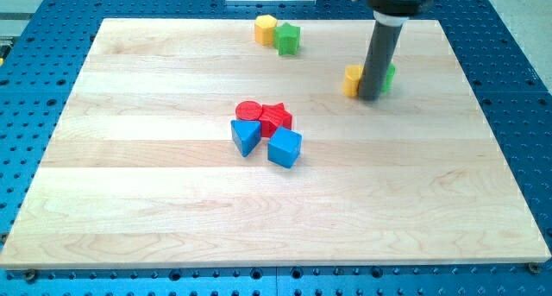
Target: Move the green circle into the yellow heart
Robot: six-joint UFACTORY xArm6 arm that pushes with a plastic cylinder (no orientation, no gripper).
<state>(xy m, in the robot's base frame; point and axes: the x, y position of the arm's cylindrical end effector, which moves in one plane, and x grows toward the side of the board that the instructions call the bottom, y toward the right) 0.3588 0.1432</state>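
My dark rod comes down from the view's top right, and my tip (371, 97) rests on the board between two blocks. A yellow block (352, 79), the yellow heart by its place though its shape is partly hidden, sits just left of the rod. A green block (390, 76), the green circle, peeks out just right of the rod, mostly hidden behind it. Both blocks sit close against the rod.
A yellow block (265, 28) and a green star-like block (288, 39) touch near the top edge. A red circle (249, 111), a red star (277, 117), a blue block (246, 136) and a blue cube (285, 147) cluster at the wooden board's (155, 192) middle.
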